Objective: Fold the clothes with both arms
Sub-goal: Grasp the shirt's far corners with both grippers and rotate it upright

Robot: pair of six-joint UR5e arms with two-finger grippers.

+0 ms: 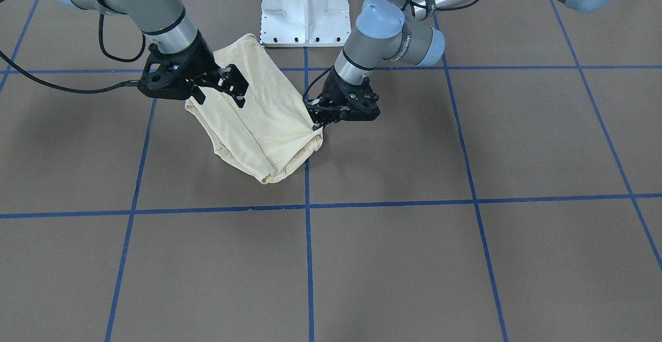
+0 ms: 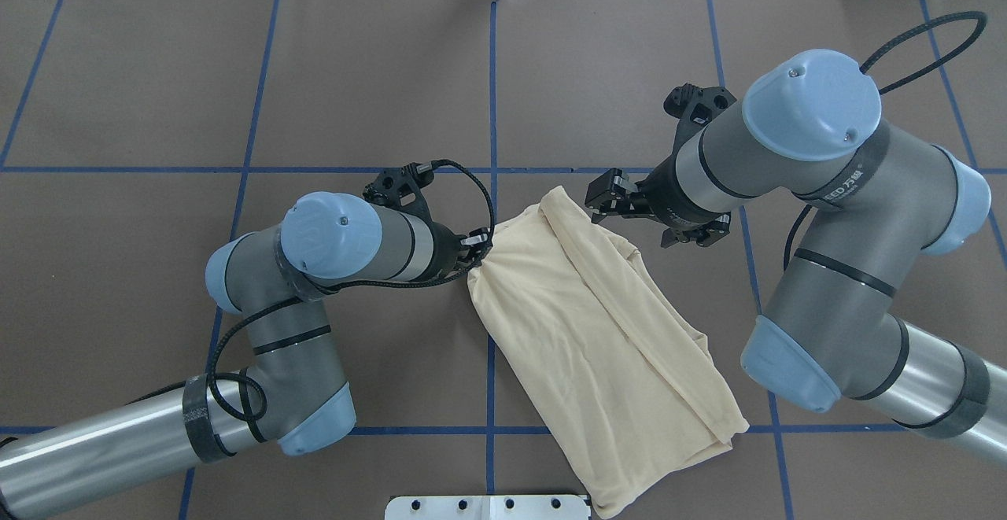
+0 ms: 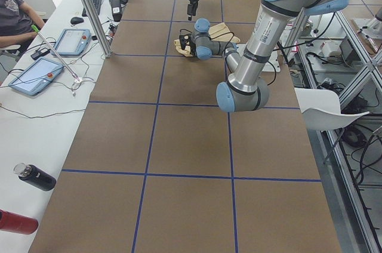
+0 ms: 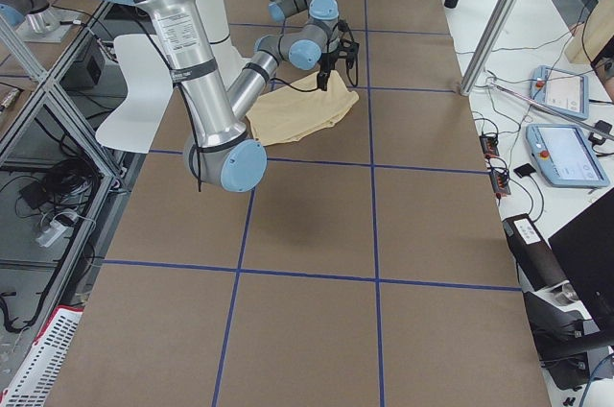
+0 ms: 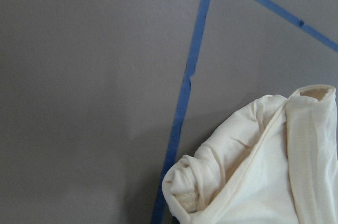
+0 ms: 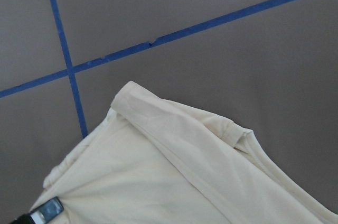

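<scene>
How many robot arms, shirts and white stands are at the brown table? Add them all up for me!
Robot arms: 2, the left arm and the right arm
Shirts: 1, the cream shirt
White stands: 1, the white base
Total: 4

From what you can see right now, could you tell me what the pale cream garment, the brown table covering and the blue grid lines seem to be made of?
Pale cream garment: thin, matte knit fabric, probably cotton jersey; it bunches softly and has stitched hems.
Brown table covering: matte sheet, perhaps paper or card; flat, no shine.
Blue grid lines: likely adhesive tape; strips with a nick.
</scene>
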